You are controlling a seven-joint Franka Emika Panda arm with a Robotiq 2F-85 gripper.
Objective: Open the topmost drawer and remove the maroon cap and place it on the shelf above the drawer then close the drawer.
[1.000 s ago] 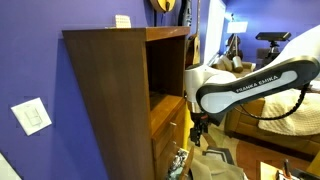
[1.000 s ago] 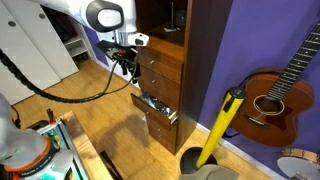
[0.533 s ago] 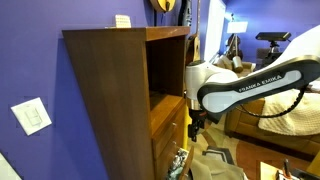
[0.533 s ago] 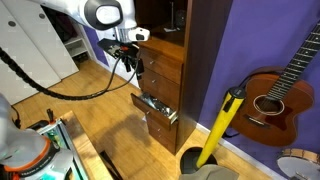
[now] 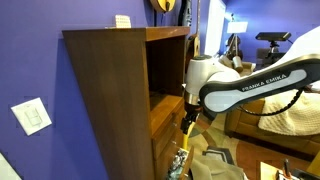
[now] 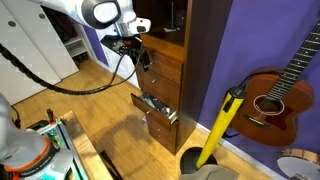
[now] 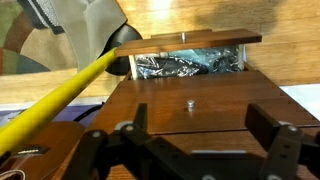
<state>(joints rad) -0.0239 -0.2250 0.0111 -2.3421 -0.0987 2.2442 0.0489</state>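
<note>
The tall brown cabinet shows in both exterior views. Its topmost drawer (image 6: 166, 50) is shut, just under the shelf (image 6: 168, 36) of the open compartment; the shelf also shows in an exterior view (image 5: 165, 100). My gripper (image 6: 140, 55) is open and empty, close in front of the upper drawer fronts, as also shows in an exterior view (image 5: 188, 118). In the wrist view my gripper (image 7: 200, 130) has its jaws spread wide on either side of a small metal knob (image 7: 188, 103) on a dark wood drawer front. The maroon cap is hidden.
A lower drawer (image 6: 156, 108) stands pulled out with shiny clutter (image 7: 190, 65) inside. A yellow pole (image 6: 222, 125) leans beside the cabinet, with a guitar (image 6: 275, 95) beyond it. A white card (image 5: 122, 20) lies on the cabinet top.
My gripper has moved up and in toward the cabinet's upper drawer fronts. It stays open. The drawers have not moved.
</note>
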